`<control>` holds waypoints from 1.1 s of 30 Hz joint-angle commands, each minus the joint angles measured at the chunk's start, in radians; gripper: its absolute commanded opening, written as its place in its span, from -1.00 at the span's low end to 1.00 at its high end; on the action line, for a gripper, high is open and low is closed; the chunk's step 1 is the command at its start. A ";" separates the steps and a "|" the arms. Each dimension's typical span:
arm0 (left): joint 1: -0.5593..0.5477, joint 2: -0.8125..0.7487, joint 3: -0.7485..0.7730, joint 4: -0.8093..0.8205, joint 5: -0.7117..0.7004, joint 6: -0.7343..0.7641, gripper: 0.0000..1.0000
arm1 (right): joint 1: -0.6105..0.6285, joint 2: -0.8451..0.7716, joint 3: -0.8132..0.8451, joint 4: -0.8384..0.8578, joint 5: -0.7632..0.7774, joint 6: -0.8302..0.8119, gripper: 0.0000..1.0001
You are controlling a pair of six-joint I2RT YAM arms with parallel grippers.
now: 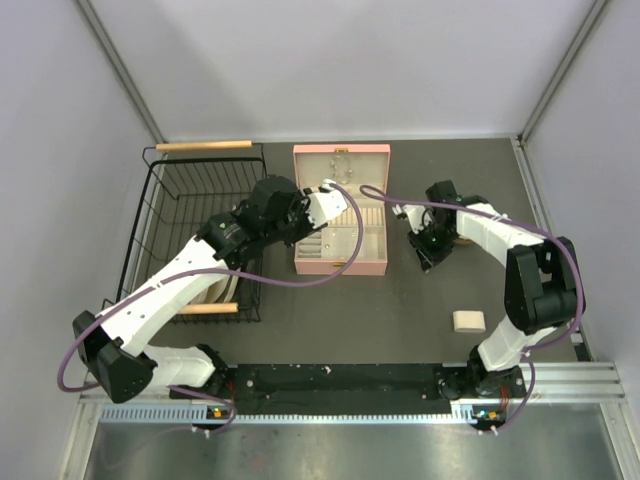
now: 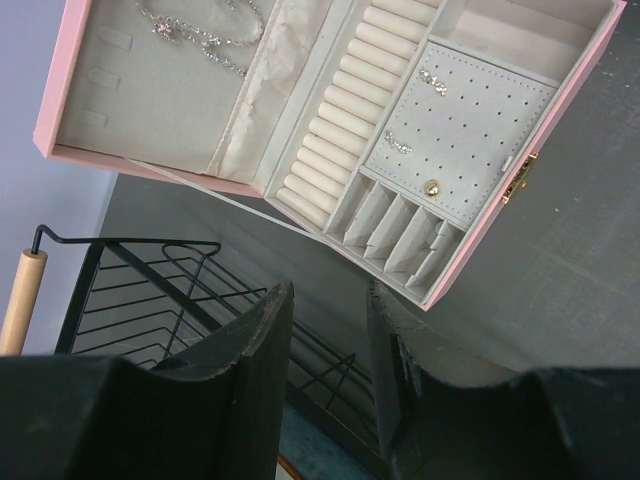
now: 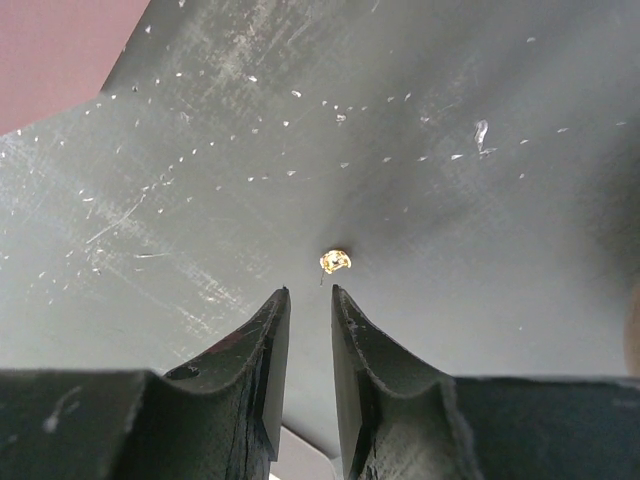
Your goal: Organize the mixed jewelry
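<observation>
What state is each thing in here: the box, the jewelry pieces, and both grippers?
pink box, open, lid laid back.
silvery chains, resting inside the lid.
earrings, sitting on the perforated pad.
gold piece, loose on the table, just beyond the right gripper's tips.
left gripper, open, empty.
right gripper, slightly open, empty.

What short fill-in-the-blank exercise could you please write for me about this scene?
1. The jewelry box is ___ in colour.
2. Its lid stands ___.
3. The tiny piece on the table, just ahead of the right gripper, is ___ coloured.
4. In the top view, the wire basket sits to the ___ of the box.
Missing words: pink; open; gold; left.
</observation>
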 commanded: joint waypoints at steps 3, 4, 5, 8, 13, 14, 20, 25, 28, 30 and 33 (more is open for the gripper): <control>0.004 -0.025 -0.008 0.052 -0.001 -0.010 -0.18 | 0.015 0.000 -0.003 0.031 0.014 -0.020 -0.50; 0.004 -0.023 -0.008 0.050 -0.001 -0.009 -0.18 | 0.016 0.000 -0.005 0.031 0.014 -0.022 -0.50; 0.004 -0.025 -0.008 0.052 -0.001 -0.010 -0.18 | 0.019 0.000 -0.008 0.031 0.014 -0.022 -0.50; 0.004 -0.023 -0.008 0.053 -0.001 -0.010 -0.18 | 0.024 -0.003 -0.017 0.032 0.014 -0.025 -0.49; 0.004 -0.021 -0.014 0.053 -0.004 -0.010 -0.18 | 0.030 -0.001 -0.028 0.042 0.014 -0.034 -0.49; 0.003 -0.023 -0.014 0.053 -0.004 -0.009 -0.18 | 0.031 -0.001 -0.032 0.043 0.022 -0.034 -0.49; 0.004 -0.025 -0.014 0.053 -0.004 -0.009 -0.18 | 0.033 0.003 -0.037 0.063 0.034 -0.043 -0.49; 0.006 -0.025 -0.016 0.055 -0.004 -0.009 -0.19 | 0.038 0.011 -0.040 0.074 0.048 -0.049 -0.49; 0.004 -0.023 -0.019 0.055 -0.006 -0.007 -0.18 | 0.042 0.022 -0.039 0.080 0.050 -0.049 -0.49; 0.006 -0.023 -0.017 0.055 -0.004 -0.009 -0.18 | 0.044 0.023 -0.040 0.082 0.050 -0.049 -0.49; 0.007 -0.025 -0.020 0.056 -0.004 -0.006 -0.18 | 0.044 0.022 -0.042 0.082 0.048 -0.049 -0.49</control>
